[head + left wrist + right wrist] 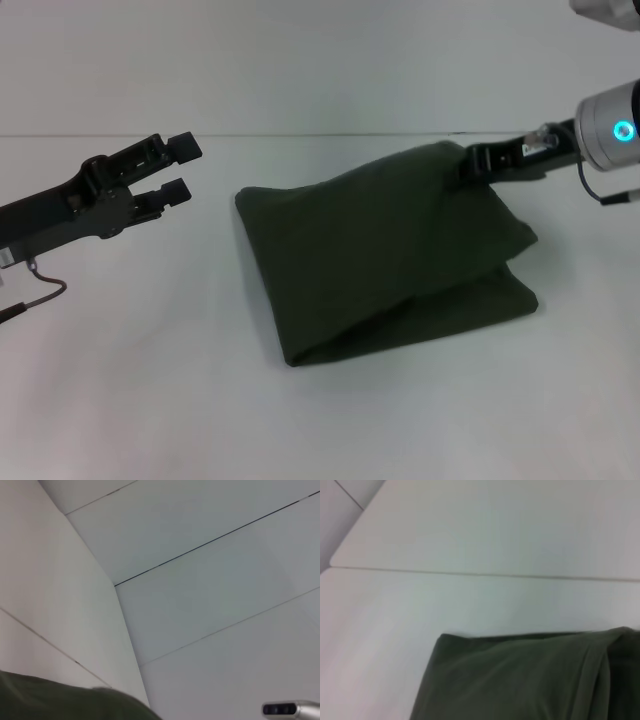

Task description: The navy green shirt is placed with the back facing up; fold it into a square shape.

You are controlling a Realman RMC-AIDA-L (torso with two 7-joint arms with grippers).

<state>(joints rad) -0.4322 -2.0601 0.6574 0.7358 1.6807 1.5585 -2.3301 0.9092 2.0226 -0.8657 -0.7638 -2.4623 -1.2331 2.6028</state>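
On the table [120, 400]: one navy green shirt [380, 255], folded up, lying near the middle, a bit to the right.
Grippers: two.
Left gripper [180, 168]: up in the air left of the shirt, well apart from it, fingers wide with nothing between them.
Right gripper [478, 160]: at the shirt's far right corner, fingers pinching the cloth and lifting it.
Open room: lots of bare table on the left and along the near edge.
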